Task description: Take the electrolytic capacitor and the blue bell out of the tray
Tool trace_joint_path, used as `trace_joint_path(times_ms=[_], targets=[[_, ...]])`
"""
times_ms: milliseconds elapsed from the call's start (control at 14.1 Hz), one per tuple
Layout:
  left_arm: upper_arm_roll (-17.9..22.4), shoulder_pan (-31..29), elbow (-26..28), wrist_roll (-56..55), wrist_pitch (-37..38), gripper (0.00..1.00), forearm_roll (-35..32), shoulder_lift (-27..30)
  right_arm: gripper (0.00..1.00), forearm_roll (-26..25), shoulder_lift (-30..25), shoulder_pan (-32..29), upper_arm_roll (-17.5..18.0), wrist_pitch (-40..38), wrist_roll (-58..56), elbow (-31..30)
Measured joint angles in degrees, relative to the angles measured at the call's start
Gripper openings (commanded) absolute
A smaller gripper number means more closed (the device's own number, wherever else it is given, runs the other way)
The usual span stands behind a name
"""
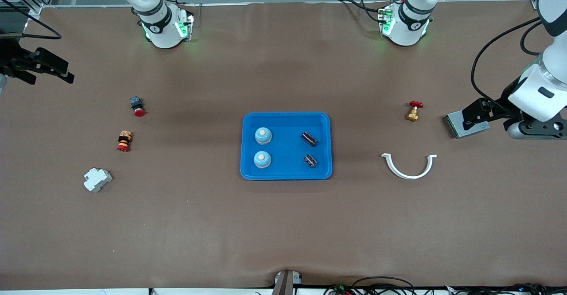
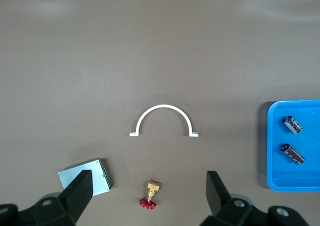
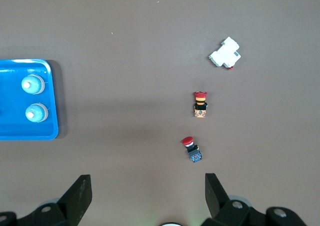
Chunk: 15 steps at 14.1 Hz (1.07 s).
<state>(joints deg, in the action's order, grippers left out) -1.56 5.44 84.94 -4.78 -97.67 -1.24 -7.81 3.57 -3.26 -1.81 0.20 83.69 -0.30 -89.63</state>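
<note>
A blue tray (image 1: 285, 115) lies mid-table. In it sit two blue bells (image 1: 263, 136) (image 1: 262, 159) toward the right arm's end and two dark capacitors (image 1: 309, 138) (image 1: 310, 161) toward the left arm's end. My left gripper (image 1: 470, 118) hangs open and empty over a silver-green board (image 1: 465, 127) at the left arm's end. In the left wrist view the left gripper (image 2: 148, 181) shows both capacitors (image 2: 292, 124) (image 2: 293, 153) in the tray's corner. My right gripper (image 1: 46, 70) hovers open and empty at the right arm's end. The right wrist view, with that gripper (image 3: 147, 183), shows both bells (image 3: 33, 84) (image 3: 36, 113).
A brass valve with a red handle (image 1: 413, 111) and a white half-ring clip (image 1: 409, 177) lie between the tray and the left gripper. Toward the right arm's end lie a red push button (image 1: 137, 106), a stacked button (image 1: 124, 141) and a white breaker (image 1: 97, 179).
</note>
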Motion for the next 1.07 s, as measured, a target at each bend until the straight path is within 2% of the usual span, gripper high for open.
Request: trace_joint_path(times_ms=[568,1065], targets=[[0.0,0.0,0.38,0.0,0.6,1.0,0.0,-0.88,1.0,-0.42,0.0,-0.02,-0.05,0.17,-0.01,-0.04],[-0.01,0.04,0.65,0.0,10.26,1.0,1.9,-4.48,1.0,-0.43,0.0,-0.03,-0.06,0.31,-0.01,-0.2]])
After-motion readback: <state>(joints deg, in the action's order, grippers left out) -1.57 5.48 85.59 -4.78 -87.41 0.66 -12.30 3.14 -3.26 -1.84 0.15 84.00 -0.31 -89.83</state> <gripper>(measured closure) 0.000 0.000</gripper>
